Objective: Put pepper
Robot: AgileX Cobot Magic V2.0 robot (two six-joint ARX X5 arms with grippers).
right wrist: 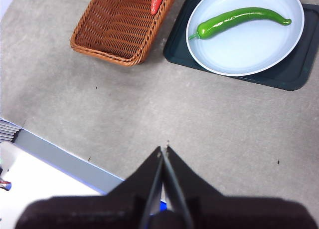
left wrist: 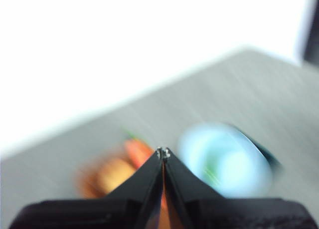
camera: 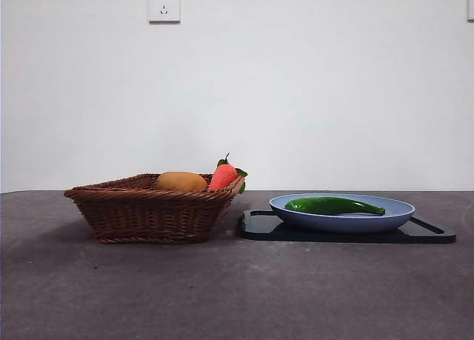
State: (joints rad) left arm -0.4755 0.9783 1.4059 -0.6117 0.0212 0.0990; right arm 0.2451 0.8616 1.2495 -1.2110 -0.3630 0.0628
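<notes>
Pepper [camera: 334, 205] lying lengthwise in the blue plate [camera: 400, 210] on the dark tray [camera: 437, 235], both grippers clear above with jaws pressed together: judged best gripped mid-length, jaws opened across its narrow width.

Lab bench, bare wall [camera: 296, 95], socket [camera: 164, 5]
</notes>
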